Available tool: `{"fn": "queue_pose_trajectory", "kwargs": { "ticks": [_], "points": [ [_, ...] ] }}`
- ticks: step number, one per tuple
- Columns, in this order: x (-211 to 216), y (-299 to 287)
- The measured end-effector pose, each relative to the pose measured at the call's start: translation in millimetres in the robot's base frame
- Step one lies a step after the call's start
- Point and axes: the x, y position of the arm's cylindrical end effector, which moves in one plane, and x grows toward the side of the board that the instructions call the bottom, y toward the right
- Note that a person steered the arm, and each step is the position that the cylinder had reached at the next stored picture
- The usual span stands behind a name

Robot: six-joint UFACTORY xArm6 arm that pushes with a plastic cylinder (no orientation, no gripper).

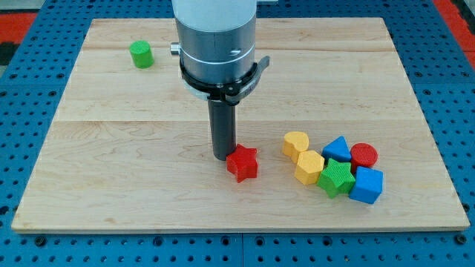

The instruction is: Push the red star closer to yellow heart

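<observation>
Pushing step: my tip [222, 156] sat seemingly touching red star's [243, 162] left; no gripper fitted; next shove right toward yellow heart [295, 144].

Illumination: bright, even, diffuse, apparently from overhead. The pale wooden board [111, 133] is uniformly lit, grain lines legible, no blown-out patches. Shadows are soft and short: a faint dark smudge sits at the base of the straight dark rod [222, 130], around the tip [221, 156], and thin contact shadows hug the cluster of small coloured blocks [334, 167] at the view's right. The grey metallic cylinder [215, 37] of the arm carries a broad, mild vertical sheen, not hard glare. The green cylinder block [141, 54] shows a slightly brighter top face. Focus is sharp across the board; the blue perforated surround [22, 245] stays crisp. Slight perspective keystone; no obvious edge bending. Colours saturated.
</observation>
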Motion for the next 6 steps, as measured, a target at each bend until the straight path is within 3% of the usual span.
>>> {"fn": "queue_pose_trajectory", "kwargs": {
  "ticks": [3, 6],
  "points": [
    [39, -11],
    [36, 37]
  ]
}}
